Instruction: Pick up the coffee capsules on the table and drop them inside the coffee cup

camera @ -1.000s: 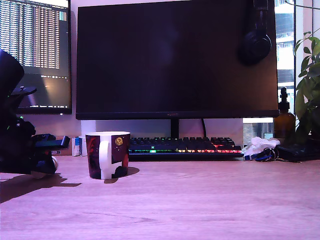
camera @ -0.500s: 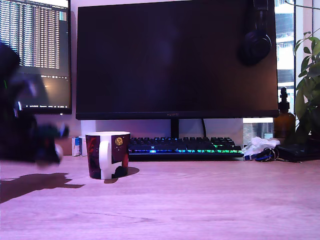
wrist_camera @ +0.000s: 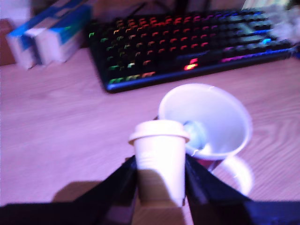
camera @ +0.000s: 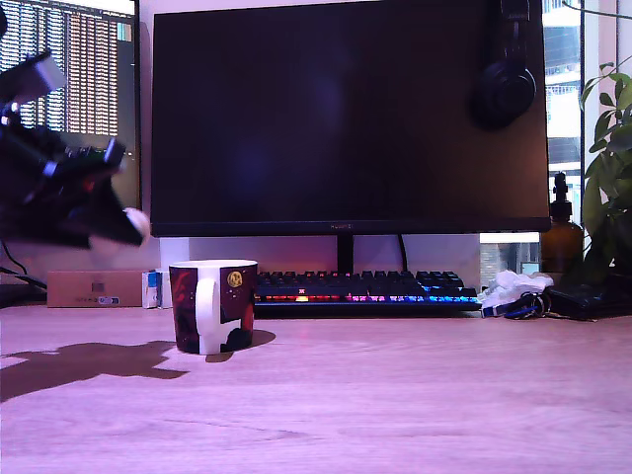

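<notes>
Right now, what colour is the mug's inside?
White, seen best in the wrist view, looking down into the coffee cup.

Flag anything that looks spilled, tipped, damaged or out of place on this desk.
Nothing stands out. The mug stands upright on the desk, with something pale already lying inside it in the wrist view. The hand grips a capsule squarely, raised beside the mug. The keyboard sits straight.
</notes>
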